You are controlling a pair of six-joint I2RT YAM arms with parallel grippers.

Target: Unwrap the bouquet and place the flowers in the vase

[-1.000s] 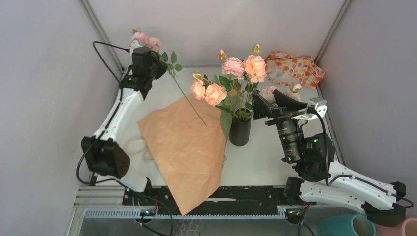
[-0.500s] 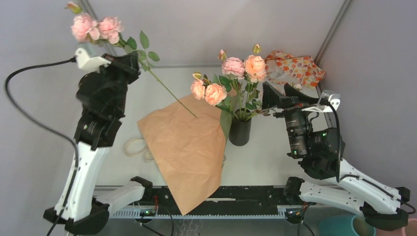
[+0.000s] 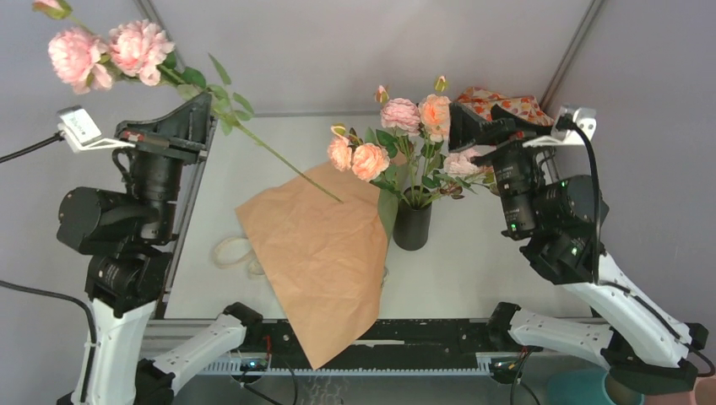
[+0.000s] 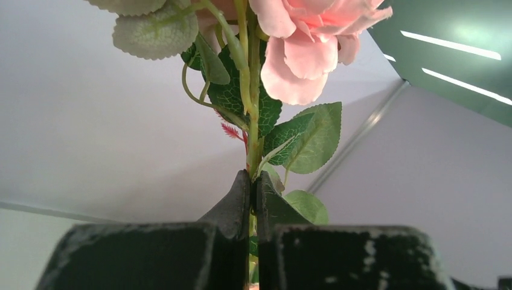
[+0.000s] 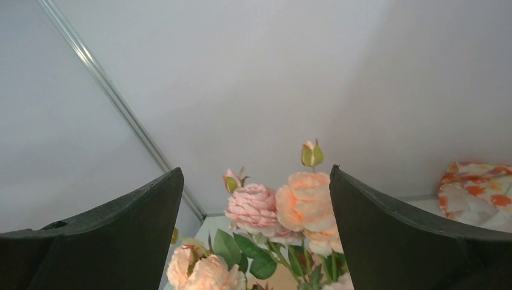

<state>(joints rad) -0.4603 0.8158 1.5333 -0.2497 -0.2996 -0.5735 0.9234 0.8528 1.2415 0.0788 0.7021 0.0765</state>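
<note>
My left gripper (image 3: 205,108) is raised high at the left and shut on the green stem of a pink rose stem (image 3: 279,160). Its blooms (image 3: 103,52) stick out at the upper left and its lower end hangs over the orange-brown paper wrap (image 3: 321,253). In the left wrist view the jaws (image 4: 252,180) pinch the stem (image 4: 253,139) just below a pink rose (image 4: 305,42). The black vase (image 3: 412,226) holds several pink and peach roses (image 3: 404,118). My right gripper (image 3: 474,126) stands open beside those blooms, and they (image 5: 284,205) show between its fingers (image 5: 253,172), untouched.
A cream ribbon (image 3: 232,251) lies left of the paper. The orange-and-white patterned cloth (image 3: 517,105) sits at the back right corner, partly behind the right gripper. A teal cylinder (image 3: 583,390) and a pink one (image 3: 706,390) stand below the table's near right edge.
The left arm has risen and swung left, lifting the rose stem off the paper. The right gripper has moved up and back, level with the blooms in the vase, still open.
</note>
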